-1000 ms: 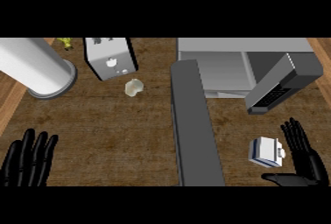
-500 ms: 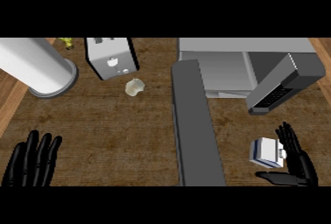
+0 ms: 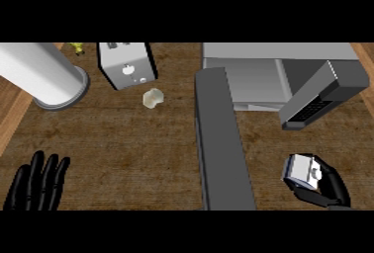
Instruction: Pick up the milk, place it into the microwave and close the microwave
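Brown wood-grain counter top (image 3: pixel 131 148) fills the view and carries everything else. Grey box-shaped microwave (image 3: pixel 252 74) sits at the upper right, cavity exposed. Its long grey door (image 3: pixel 223 148) is swung fully open and runs down the middle of the view toward the robot, splitting the counter into a left and a right part. Dark grey control panel block (image 3: pixel 321 96) stands at the cavity's right edge.

White cylinder on a grey base (image 3: pixel 40 74) is at the upper left; silver toaster (image 3: pixel 128 64) is beside it; small pale lump (image 3: pixel 153 97) lies just below the toaster.

Small white and blue milk carton (image 3: pixel 303 173) is on the right part of the counter, right of the door and below the control panel. Right hand (image 3: pixel 329 190) has its black fingers curled round the carton from the right and below; grasp looks made.

Left hand (image 3: pixel 36 183) rests spread, fingers straight, at the lower left, well apart from the carton.

Judgement: the cavity lies up and slightly left of the held carton. Right hand is the nearer by far; the door lies between the left hand and the carton. Next move calls for a lift, then travel toward the cavity past the panel block.
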You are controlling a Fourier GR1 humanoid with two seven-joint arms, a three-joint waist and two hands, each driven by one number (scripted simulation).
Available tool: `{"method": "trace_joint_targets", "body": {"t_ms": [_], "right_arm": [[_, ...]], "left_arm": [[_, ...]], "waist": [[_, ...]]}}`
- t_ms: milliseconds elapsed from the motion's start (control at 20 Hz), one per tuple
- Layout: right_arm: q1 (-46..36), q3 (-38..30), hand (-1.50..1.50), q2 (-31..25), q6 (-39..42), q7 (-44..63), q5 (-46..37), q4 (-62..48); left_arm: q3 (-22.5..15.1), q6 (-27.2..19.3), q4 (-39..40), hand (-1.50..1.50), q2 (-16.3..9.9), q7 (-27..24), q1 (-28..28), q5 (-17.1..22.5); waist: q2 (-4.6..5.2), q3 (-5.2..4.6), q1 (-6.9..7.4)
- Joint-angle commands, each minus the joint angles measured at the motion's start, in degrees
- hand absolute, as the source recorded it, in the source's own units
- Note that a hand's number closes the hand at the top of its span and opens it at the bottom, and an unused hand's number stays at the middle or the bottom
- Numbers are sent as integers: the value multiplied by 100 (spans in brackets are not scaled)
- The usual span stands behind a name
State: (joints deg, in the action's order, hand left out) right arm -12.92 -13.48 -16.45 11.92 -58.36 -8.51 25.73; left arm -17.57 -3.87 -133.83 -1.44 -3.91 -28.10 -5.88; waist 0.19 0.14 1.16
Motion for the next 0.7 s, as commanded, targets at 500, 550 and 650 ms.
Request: {"method": "trace_joint_targets", "body": {"t_ms": [500, 550, 650], "right_arm": [[300, 573, 150, 495, 1008, -974, 350, 798], [187, 551, 150, 481, 927, -645, 439, 1032], [370, 574, 150, 799, 545, -857, 451, 957]], "left_arm": [[114, 9, 205, -150, -35, -287, -182, 107], [132, 58, -277, -150, -139, 90, -250, 213], [220, 143, 4, -150, -185, -351, -400, 256]], "waist": [[-34, -12, -80], [-41, -14, -85], [-33, -13, -58]]}}
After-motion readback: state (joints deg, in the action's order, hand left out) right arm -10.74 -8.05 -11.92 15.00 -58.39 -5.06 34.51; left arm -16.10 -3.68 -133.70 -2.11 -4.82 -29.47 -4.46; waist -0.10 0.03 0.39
